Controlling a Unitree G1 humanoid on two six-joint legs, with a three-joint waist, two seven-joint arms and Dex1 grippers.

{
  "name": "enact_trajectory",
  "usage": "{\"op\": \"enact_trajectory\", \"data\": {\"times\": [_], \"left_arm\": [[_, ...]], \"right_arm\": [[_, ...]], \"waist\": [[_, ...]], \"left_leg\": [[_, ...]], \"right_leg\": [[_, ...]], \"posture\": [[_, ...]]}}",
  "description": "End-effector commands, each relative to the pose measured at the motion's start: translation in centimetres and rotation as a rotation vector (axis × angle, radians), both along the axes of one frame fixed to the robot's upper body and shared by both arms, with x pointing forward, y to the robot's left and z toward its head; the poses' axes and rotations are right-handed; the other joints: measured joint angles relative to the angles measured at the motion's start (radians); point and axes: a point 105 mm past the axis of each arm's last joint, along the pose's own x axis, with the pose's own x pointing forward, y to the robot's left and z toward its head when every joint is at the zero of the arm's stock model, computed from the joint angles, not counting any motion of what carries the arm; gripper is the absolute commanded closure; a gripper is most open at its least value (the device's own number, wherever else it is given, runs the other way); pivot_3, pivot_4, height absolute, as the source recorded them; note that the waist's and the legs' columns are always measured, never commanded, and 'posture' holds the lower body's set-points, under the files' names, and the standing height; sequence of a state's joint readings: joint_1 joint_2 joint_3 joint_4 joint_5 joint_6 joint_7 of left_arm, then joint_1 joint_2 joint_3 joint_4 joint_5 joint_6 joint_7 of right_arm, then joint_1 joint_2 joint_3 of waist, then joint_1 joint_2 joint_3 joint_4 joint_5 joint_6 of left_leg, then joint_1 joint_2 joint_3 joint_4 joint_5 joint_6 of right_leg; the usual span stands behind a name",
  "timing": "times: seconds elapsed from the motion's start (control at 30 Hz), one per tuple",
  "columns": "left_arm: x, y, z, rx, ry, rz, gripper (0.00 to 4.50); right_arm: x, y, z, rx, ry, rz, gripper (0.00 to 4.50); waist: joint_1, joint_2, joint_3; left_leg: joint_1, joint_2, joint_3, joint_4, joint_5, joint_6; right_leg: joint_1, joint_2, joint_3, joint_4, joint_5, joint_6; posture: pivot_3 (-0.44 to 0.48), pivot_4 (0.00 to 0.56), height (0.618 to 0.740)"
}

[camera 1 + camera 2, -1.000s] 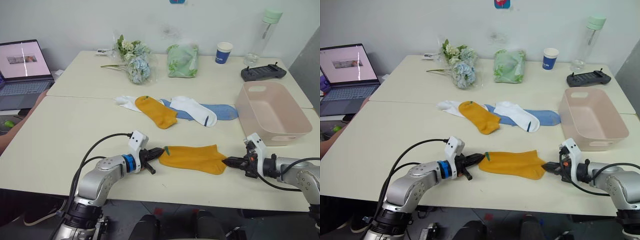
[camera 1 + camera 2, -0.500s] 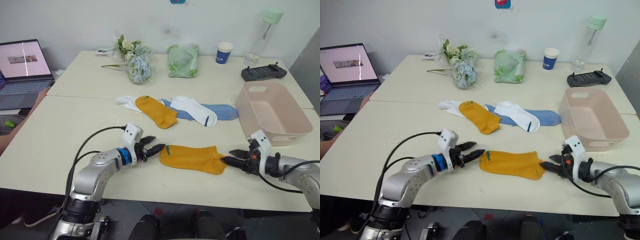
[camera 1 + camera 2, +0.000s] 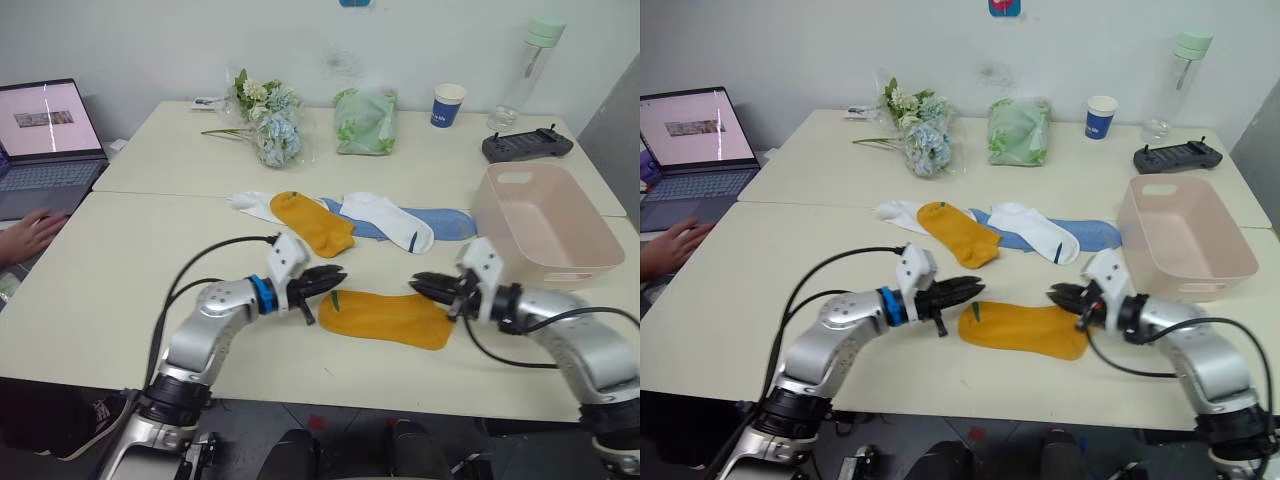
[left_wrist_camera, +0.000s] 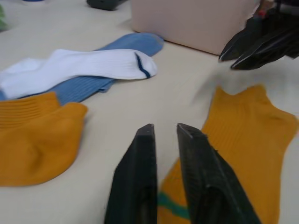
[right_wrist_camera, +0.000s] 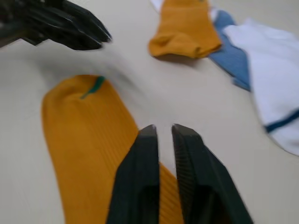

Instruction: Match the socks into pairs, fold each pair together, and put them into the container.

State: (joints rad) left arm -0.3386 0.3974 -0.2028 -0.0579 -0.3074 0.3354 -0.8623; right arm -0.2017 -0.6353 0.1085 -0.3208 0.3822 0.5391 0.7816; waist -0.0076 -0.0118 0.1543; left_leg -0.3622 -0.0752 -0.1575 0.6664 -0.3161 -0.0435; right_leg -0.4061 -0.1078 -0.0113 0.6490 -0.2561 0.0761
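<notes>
while a mustard-yellow sock lies flat near the front edge of the tabletop, both hands hang just over its ends with nothing in them: the left hand at the toe end with the green mark, its two black fingers nearly together with a slim gap between them, and the right hand above the far-right end of the sock, its fingers likewise almost closed and empty. toward the middle of the tabletop the other socks lie in a loose row: a second mustard-yellow sock on top of a white sock, then a white sock with a dark stripe resting across a light blue sock. the pale pink container sits at the right edge of the tabletop, just beyond the right hand. along the back edge stand a bunch of flowers, a green cloth bundle, a blue-and-white paper cup, a clear bottle and a black controller. a laptop is off the left edge, with a person's hand below it
</notes>
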Motion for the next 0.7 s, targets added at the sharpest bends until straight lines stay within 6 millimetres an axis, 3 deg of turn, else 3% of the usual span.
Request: {"op": "enact_trajectory", "data": {"times": [0.03,0.1,0.23,0.4,0.57,0.7], "left_arm": [[-0.2,-0.9,-0.3,0.021,-0.036,-0.033,4.48],[-0.1,-0.9,-1.0,0.040,-0.032,-0.031,4.48],[0.5,0.3,-4.2,0.144,-0.013,0.023,4.48],[0.2,2.4,-5.2,0.184,-0.005,0.058,4.48],[-0.1,3.6,-4.1,0.121,-0.017,0.070,4.48],[-0.6,3.3,-2.1,0.068,-0.073,0.032,4.48]], "right_arm": [[-0.6,0.9,-0.7,-0.041,-0.054,0.037,4.46],[-0.7,1.0,-1.2,-0.049,-0.055,0.036,4.46],[-0.3,-0.8,-4.0,-0.101,-0.035,-0.037,4.46],[-0.2,-2.8,-4.6,-0.116,-0.032,-0.091,4.46],[-0.4,-4.3,-3.9,-0.096,-0.045,-0.114,4.46],[-1.3,-3.3,-1.0,0.022,-0.097,-0.043,4.46]], "waist": [[0.001,0.000,0.000],[-0.001,0.000,0.000],[-0.001,0.000,0.000],[-0.001,0.000,-0.002],[0.000,0.001,-0.002],[-0.001,0.001,-0.002]], "left_leg": [[0.000,0.000,0.000,0.000,0.000,0.000],[0.000,0.000,0.000,0.000,0.000,0.000],[0.001,0.000,0.000,0.000,0.000,0.000],[0.002,0.000,0.000,0.000,0.000,0.000],[0.003,0.000,0.001,0.000,0.000,0.000],[0.003,0.000,0.001,-0.001,0.000,0.000]], "right_leg": [[0.000,0.000,0.000,0.000,0.000,0.000],[0.000,0.000,0.000,0.000,0.000,0.000],[0.000,0.000,0.000,0.000,0.000,0.000],[0.001,0.000,0.000,0.001,0.000,0.000],[0.002,0.000,0.001,0.001,0.000,0.000],[0.001,0.000,0.001,0.001,0.000,0.000]], "posture": [[0.000,0.150,0.740],[0.000,0.150,0.740],[0.000,0.150,0.740],[0.000,0.150,0.740],[0.000,0.150,0.740],[0.000,0.150,0.740]]}}
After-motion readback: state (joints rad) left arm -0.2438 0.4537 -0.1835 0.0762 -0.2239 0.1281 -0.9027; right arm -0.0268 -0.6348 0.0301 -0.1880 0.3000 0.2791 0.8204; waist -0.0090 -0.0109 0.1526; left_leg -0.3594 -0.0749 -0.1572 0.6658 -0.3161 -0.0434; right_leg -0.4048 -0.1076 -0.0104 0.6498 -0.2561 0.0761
